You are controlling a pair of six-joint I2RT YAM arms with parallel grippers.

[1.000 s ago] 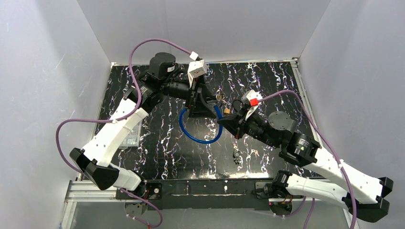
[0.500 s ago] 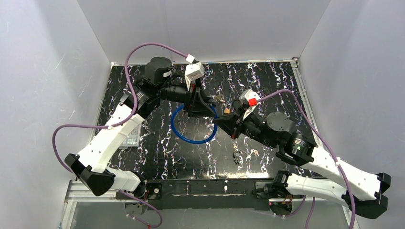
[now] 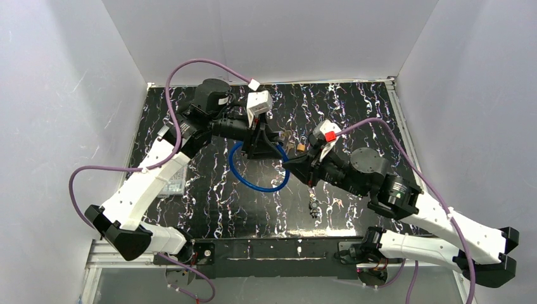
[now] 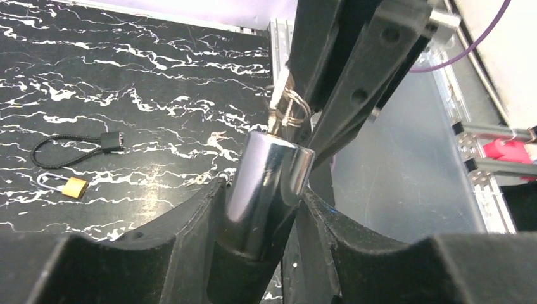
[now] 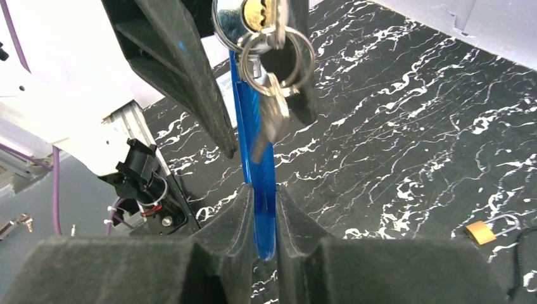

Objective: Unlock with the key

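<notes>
Left wrist: left jaws tight around chrome lock (image 4: 269, 180); right wrist: right jaws around blue cable (image 5: 258, 183).

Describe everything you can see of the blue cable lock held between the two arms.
The cable lock is a glossy blue cable, plastic-coated by its look, curved into a loop and joined to a shiny chrome cylinder. The left gripper clamps the tilted cylinder; the right gripper pinches the cable. A key appears to sit in the cylinder's end, and a ring carrying a second key hangs from it.
</notes>
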